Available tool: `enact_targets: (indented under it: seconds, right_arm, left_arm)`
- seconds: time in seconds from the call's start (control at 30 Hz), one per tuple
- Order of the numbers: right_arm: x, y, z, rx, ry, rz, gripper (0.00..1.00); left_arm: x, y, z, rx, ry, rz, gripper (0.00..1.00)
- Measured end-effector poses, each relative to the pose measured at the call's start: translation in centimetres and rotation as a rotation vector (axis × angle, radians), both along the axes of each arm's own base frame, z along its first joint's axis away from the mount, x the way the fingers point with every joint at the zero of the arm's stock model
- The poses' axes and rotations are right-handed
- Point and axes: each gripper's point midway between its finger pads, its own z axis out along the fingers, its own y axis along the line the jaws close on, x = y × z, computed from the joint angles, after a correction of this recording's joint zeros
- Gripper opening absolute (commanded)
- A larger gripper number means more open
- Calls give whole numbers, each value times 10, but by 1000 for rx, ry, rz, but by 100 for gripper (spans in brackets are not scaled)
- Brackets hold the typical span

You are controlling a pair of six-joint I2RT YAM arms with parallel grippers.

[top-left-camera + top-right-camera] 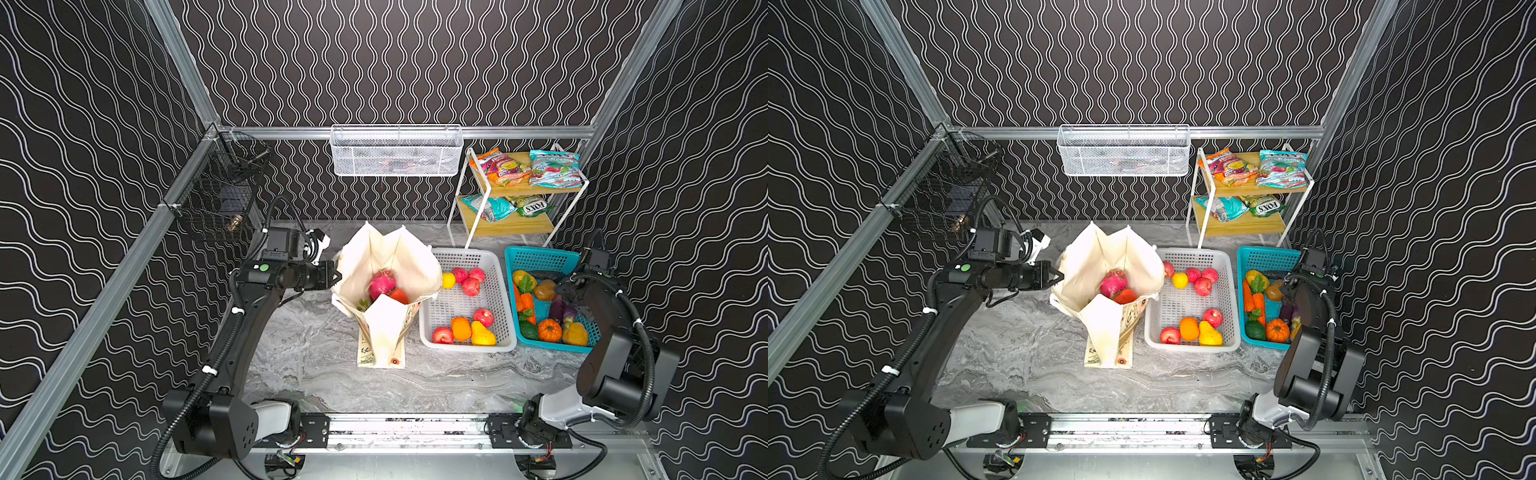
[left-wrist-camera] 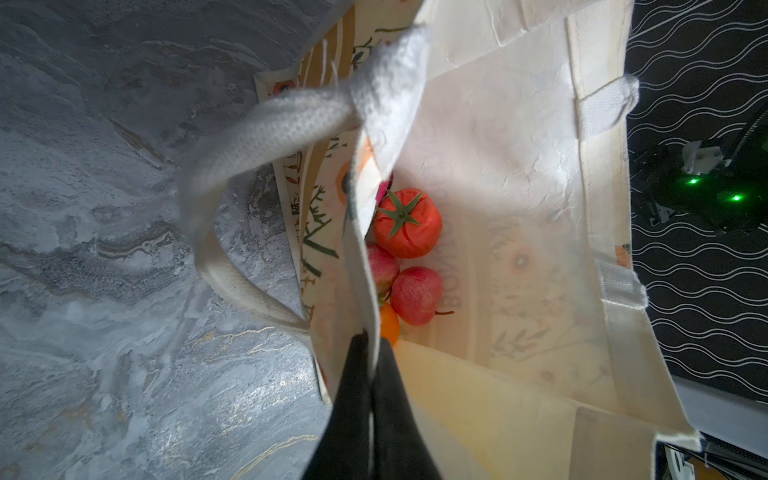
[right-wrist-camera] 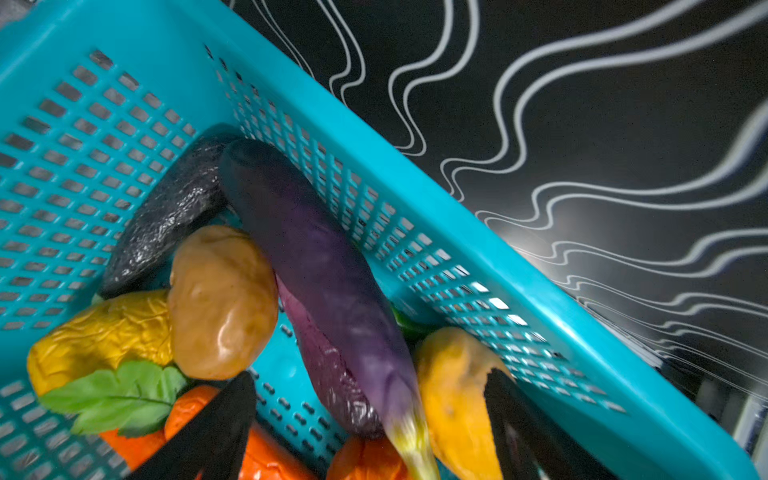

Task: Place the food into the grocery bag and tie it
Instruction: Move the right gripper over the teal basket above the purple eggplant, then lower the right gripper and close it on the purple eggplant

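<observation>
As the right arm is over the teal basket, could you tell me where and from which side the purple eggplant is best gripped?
Probably across the eggplant near its pale stem end, from above: it lies lengthwise beside the teal basket wall, a potato crowds its other half, and the open right gripper straddles its width there.

Left hand (image 1: 335,276) pinched shut, arm stretched forward; right hand (image 3: 370,376) spread wide, angled downward.

Cream tote (image 1: 415,259) upright, mouth open; dragon fruit (image 1: 381,283), tomato (image 1: 399,296) inside.
</observation>
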Motion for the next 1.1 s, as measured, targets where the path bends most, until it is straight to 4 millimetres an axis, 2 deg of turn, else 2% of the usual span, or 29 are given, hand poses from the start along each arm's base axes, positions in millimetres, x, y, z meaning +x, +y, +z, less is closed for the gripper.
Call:
enact_targets:
  seconds: [0.47,1.1]
  right_arm:
    - [19,-5,-30,52,44,40,77]
    - [24,0,-58,114,109,79,67]
  left_arm:
    - [6,-3,2,-17,-3,-9,0]
    - [3,-3,4,-16,-1,-8,0]
